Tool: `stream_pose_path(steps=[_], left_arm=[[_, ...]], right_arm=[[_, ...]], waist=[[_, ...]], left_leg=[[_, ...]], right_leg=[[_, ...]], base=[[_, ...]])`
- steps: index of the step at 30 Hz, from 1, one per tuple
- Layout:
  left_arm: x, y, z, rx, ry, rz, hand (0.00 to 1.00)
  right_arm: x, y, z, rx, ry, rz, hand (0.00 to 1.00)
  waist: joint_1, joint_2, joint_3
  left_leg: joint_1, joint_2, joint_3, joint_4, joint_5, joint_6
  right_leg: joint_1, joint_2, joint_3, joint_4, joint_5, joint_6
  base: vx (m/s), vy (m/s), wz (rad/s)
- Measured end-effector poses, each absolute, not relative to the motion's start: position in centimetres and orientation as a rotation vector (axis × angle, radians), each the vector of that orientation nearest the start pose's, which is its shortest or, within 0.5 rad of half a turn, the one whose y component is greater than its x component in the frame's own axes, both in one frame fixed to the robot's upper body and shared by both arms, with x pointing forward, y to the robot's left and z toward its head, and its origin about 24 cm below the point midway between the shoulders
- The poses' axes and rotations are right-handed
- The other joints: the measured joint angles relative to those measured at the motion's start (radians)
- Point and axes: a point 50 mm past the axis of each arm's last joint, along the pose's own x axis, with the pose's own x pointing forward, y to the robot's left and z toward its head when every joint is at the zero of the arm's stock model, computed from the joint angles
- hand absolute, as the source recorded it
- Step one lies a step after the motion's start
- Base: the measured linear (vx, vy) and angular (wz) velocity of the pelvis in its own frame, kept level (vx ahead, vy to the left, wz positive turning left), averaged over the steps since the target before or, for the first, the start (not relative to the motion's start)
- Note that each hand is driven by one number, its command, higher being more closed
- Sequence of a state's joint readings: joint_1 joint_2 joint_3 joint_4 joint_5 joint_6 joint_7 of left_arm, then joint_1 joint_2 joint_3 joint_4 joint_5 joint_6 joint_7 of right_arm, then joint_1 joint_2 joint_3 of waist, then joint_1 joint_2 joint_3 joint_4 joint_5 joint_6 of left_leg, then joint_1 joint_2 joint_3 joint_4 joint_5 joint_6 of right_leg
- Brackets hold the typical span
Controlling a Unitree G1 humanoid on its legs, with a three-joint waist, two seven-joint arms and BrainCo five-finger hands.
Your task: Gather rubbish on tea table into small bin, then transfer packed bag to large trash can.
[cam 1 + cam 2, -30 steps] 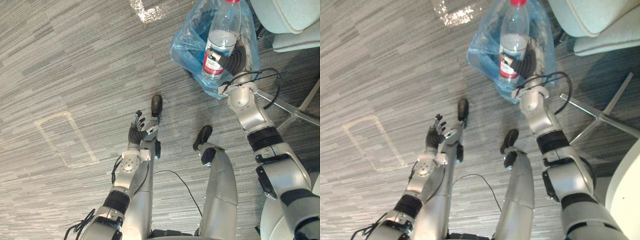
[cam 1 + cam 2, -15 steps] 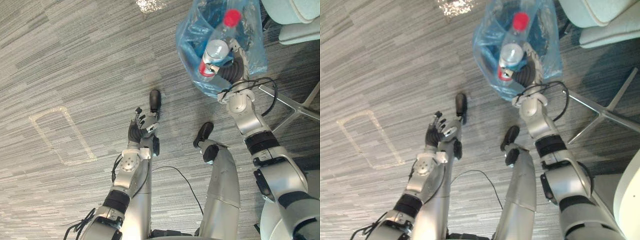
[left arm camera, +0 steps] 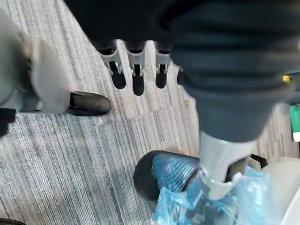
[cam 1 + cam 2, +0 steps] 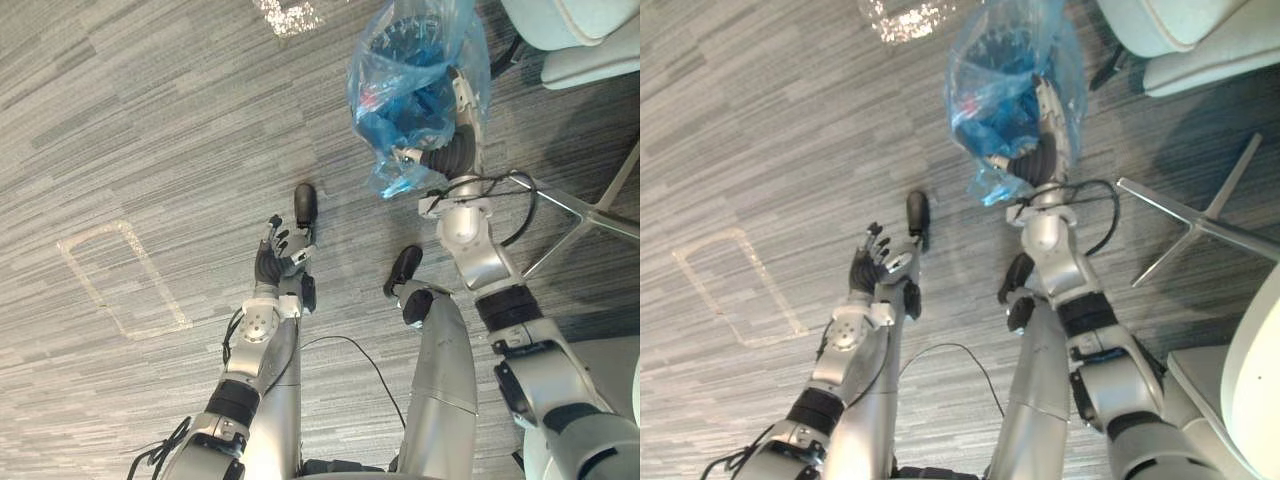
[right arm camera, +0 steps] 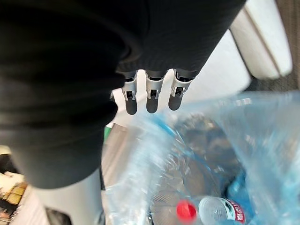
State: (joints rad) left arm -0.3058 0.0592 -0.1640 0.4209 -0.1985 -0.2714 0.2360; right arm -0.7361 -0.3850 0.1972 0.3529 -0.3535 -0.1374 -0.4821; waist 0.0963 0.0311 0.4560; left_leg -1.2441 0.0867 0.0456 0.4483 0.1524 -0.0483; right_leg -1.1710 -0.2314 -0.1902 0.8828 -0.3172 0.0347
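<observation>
My right hand point(image 4: 458, 118) is at the far right, against the right side of the blue bag point(image 4: 405, 90) that lines the small bin point(image 3: 146, 177). Its fingers point(image 5: 150, 96) are straight over the bag's mouth and hold nothing. Down inside the bag lies a clear bottle point(image 5: 219, 212) with a red cap point(image 5: 186, 212). My left hand point(image 4: 281, 258) hangs over the carpet floor point(image 4: 130, 120), well apart from the bin, with its fingers relaxed and empty.

I judge the bag to be thin, soft and slick. It should be light even with the bottle, which will roll and shift the load as it lifts. The wall would stretch or tear under a pinch, so I would gather the loose rim at the mouth into one bunch and close round that. The bin looks light enough to come up with the bag.
</observation>
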Motion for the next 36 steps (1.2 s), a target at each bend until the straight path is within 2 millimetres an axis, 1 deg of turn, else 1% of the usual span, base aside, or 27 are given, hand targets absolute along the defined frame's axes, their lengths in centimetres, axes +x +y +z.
stream_pose_path(steps=[2,3,6,9,13,15,18,20,21,23,25,27,33,36], left_arm=[[30.5,12.1,4.7,-0.107,-0.111,0.048,0.00],[30.5,12.3,4.7,-0.108,-0.110,0.055,0.00],[30.5,12.3,4.8,-0.108,-0.111,0.058,0.00],[30.5,12.5,4.8,-0.109,-0.112,0.066,0.00],[30.5,12.7,4.8,-0.104,-0.114,0.068,0.00],[30.5,12.7,4.9,-0.104,-0.117,0.068,0.00],[30.6,12.8,5.0,-0.101,-0.122,0.069,0.00],[30.6,13.0,5.0,-0.097,-0.127,0.071,0.00],[30.6,13.1,5.0,-0.094,-0.127,0.070,0.00],[30.6,13.2,5.0,-0.092,-0.126,0.070,0.00],[30.6,13.1,5.0,-0.107,-0.122,0.069,0.00],[30.6,13.0,4.9,-0.113,-0.119,0.066,0.00],[30.6,13.0,5.0,-0.126,-0.119,0.068,0.00],[30.6,13.0,5.0,-0.137,-0.118,0.070,0.00]], right_arm=[[35.2,-15.6,20.7,-0.718,-0.713,-0.288,0.00],[35.0,-15.6,20.4,-0.752,-0.718,-0.290,0.00],[34.9,-15.7,19.6,-0.823,-0.702,-0.291,0.00],[35.0,-15.7,18.8,-0.896,-0.678,-0.280,0.00],[36.0,-15.7,17.0,-1.026,-0.593,-0.236,0.00],[36.5,-15.8,16.1,-1.067,-0.543,-0.210,0.00],[37.4,-15.9,15.0,-1.156,-0.475,-0.171,0.00],[37.9,-16.2,14.9,-1.200,-0.445,-0.158,0.00],[38.2,-16.6,15.2,-1.221,-0.439,-0.165,0.00],[38.7,-17.3,16.0,-1.260,-0.425,-0.187,0.00],[39.2,-18.4,16.3,-1.303,-0.384,-0.220,0.00],[39.3,-19.1,16.4,-1.344,-0.365,-0.240,0.00],[39.6,-19.3,16.7,-1.367,-0.351,-0.257,0.00],[39.7,-19.6,17.3,-1.374,-0.363,-0.284,0.00]], waist=[[-0.002,-0.005,-0.003],[-0.007,-0.006,-0.003],[-0.010,-0.006,-0.003],[-0.011,-0.006,-0.003],[-0.012,-0.006,-0.003],[-0.012,-0.006,-0.003],[-0.012,-0.006,-0.003],[-0.011,-0.006,-0.003],[-0.011,-0.006,-0.003],[-0.011,-0.007,-0.003],[-0.010,-0.007,-0.003],[-0.008,-0.007,-0.003],[-0.007,-0.007,-0.003],[-0.007,-0.008,-0.004]], left_leg=[[0.009,0.004,0.002,-0.022,0.006,-0.006],[0.013,0.004,0.001,-0.030,0.015,0.000],[0.014,0.007,0.001,-0.030,0.016,0.000],[0.014,0.008,0.000,-0.033,0.021,-0.007],[0.020,0.008,0.004,-0.067,0.025,-0.008],[0.020,0.006,0.006,-0.077,0.030,-0.002],[0.017,0.002,0.007,-0.079,0.035,-0.005],[0.007,0.001,0.000,-0.078,0.035,-0.005],[-0.002,0.000,-0.002,-0.078,0.035,-0.005],[-0.024,-0.002,-0.003,-0.078,0.034,-0.001],[-0.045,-0.009,-0.004,-0.076,0.038,0.002],[-0.054,-0.014,-0.007,-0.075,0.041,-0.001],[-0.068,-0.015,-0.011,-0.076,0.037,-0.006],[-0.090,-0.014,0.002,-0.077,0.042,-0.002]], right_leg=[[0.002,0.006,-0.001,-0.013,0.008,-0.003],[0.003,0.006,-0.002,-0.016,0.010,-0.003],[0.004,0.009,-0.003,-0.016,0.010,-0.004],[0.004,0.011,-0.004,-0.018,0.011,-0.004],[0.004,0.012,-0.007,-0.043,0.016,-0.002],[0.005,0.011,-0.007,-0.051,0.019,0.000],[0.005,0.007,-0.011,-0.052,0.019,0.001],[-0.001,0.006,-0.017,-0.051,0.017,0.003],[-0.009,0.005,-0.018,-0.049,0.016,0.005],[-0.033,0.003,-0.018,-0.043,0.015,0.005],[-0.058,-0.005,-0.019,-0.029,0.012,0.005],[-0.066,-0.015,-0.025,-0.014,0.005,0.003],[-0.076,-0.022,-0.039,-0.002,-0.005,-0.001],[-0.100,-0.031,-0.042,0.011,-0.012,0.000]], base=[[-0.03,0.006,-0.09],[0.00,0.000,0.00],[0.00,0.000,0.00],[0.00,0.000,0.00],[0.00,0.000,0.00],[0.00,0.003,0.02],[0.00,0.001,0.06],[0.00,-0.002,0.06],[-0.02,0.000,0.05],[-0.03,0.003,0.04],[-0.03,0.005,0.09],[-0.03,0.001,0.13],[-0.02,-0.008,0.10],[-0.01,-0.008,0.12]])
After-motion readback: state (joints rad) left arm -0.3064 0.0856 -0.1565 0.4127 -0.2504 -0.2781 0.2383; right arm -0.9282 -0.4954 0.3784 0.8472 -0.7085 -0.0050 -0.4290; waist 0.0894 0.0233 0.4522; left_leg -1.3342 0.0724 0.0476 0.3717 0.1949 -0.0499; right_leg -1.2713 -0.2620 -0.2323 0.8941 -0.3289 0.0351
